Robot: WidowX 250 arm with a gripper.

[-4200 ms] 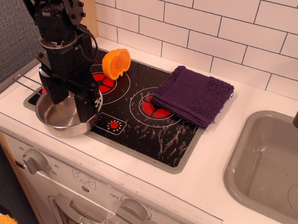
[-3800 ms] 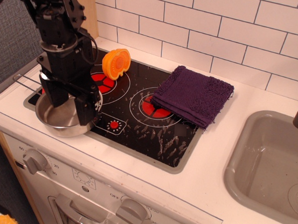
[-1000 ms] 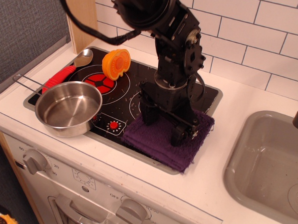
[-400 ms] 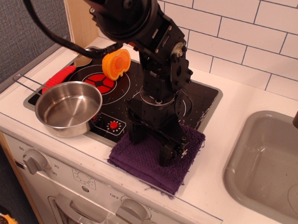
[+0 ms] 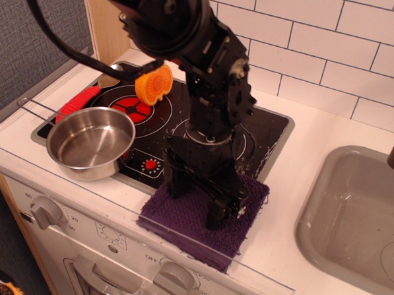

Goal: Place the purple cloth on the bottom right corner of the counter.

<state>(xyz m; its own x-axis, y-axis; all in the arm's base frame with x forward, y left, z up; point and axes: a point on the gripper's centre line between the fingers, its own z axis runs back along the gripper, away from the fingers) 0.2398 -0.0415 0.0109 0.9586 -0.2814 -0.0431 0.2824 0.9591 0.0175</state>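
front panel lettering reads "off" beside the knobs; one dark purple fuzzy terry cloth lies at the front edge of the white smooth counter, overlapping the black glass stovetop; one black gripper presses its spread fingers onto it; one steel pot stands well apart

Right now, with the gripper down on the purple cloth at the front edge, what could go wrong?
1. The purple cloth already reaches the counter's front lip; further dragging could push it off.
2. It still overlaps the stovetop frame and lies well left of the sink, so releasing here may miss the bottom right corner.
3. The gripper presses into fuzzy terry; lifting may snag it.
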